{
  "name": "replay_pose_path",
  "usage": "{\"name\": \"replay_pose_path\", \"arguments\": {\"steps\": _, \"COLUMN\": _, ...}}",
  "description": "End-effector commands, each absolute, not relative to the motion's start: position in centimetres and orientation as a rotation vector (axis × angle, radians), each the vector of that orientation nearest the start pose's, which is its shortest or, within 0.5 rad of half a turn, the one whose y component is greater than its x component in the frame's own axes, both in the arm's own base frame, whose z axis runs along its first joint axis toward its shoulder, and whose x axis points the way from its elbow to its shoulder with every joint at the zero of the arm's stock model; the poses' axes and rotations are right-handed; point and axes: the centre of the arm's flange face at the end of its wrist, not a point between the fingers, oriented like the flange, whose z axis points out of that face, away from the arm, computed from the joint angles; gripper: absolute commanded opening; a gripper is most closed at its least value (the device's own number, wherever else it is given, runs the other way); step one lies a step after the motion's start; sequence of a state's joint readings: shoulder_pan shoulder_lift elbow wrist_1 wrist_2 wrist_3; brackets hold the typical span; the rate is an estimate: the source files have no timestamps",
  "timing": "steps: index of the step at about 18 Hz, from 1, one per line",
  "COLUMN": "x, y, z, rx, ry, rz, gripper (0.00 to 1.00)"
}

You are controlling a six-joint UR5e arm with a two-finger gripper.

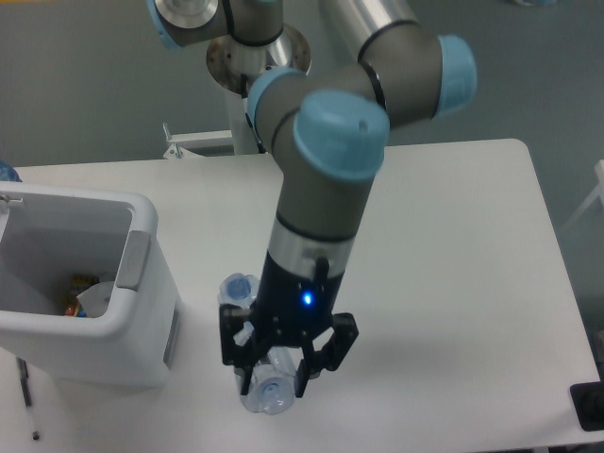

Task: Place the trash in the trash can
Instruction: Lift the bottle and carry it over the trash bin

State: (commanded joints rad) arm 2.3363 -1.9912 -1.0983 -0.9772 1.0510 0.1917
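Left: the trash can (142, 283), a boxy white bin with a grey side panel, stands at the table's left edge with its mouth open upward. Some small items lie at its bottom — too small and shadowed to name, though one shows a patch of orange. A thin dark object (26, 396) lies on the tabletop just in front of the bin.

Centre: the gripper (279, 368) points down from the wrist of the UR5e arm (321, 198), a blue indicator lit on its body. Its black fingers (236, 351) are closed about the clear, bluish plastic bottle (255, 382). One end of the bottle projects toward the camera below the fingers, and the other shows just left of the wrist. Whether the bottle is clear of the white table (453, 283) or resting on it cannot be told from this overhead view. The bottle is near the bin but outside it, to the right of the bin's wall.

Right: bare tabletop, with a dark object (587, 406) at the lower right corner of the view.

Progress — judged from the layout, the bottle is grasped but not yet delivered; carrying it left over the bin's mouth and releasing it remain. The wrinkly wrapper cannot be picked out here.
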Motion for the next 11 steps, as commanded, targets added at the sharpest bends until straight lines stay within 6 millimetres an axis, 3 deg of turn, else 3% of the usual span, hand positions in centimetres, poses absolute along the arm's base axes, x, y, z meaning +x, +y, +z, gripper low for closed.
{"name": "replay_pose_path", "arguments": {"steps": 6, "x": -32.0, "y": 61.3, "z": 62.1, "rx": -2.160, "ry": -0.331, "rz": -0.206, "gripper": 0.47}}
{"name": "replay_pose_path", "arguments": {"steps": 11, "x": -28.9, "y": 60.7, "z": 64.3, "rx": -2.113, "ry": -0.249, "rz": -0.258, "gripper": 0.47}}
